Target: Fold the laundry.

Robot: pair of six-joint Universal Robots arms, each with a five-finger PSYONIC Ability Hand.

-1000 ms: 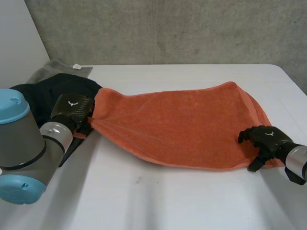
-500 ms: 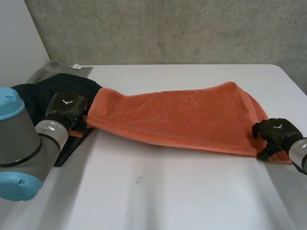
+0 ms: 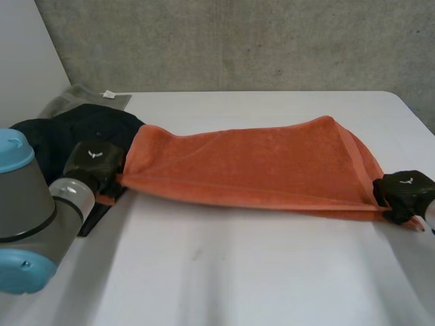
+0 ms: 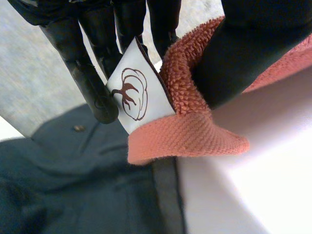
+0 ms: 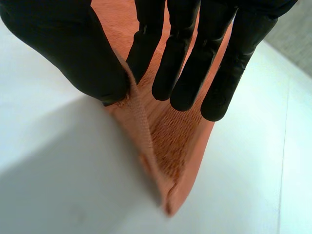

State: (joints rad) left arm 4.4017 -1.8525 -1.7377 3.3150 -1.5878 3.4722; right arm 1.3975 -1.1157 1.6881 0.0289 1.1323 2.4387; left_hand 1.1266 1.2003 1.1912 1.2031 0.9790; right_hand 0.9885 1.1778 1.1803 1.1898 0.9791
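left hand point(image 3: 92, 159) and right hand point(image 3: 406, 193) each pinch an orange towel point(image 3: 251, 163) corner (shallow grip): extra tension could slip one free.

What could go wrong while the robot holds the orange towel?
The left hand pinches only the orange towel corner by the white label, so it might slip out. That corner sits over the dark clothes, which could get dragged along. The right hand grips only an edge too.

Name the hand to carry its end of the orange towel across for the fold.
Probably the right hand: it pinches its towel corner over bare table. The left hand's pinched corner sits over the dark garment, which might drag.
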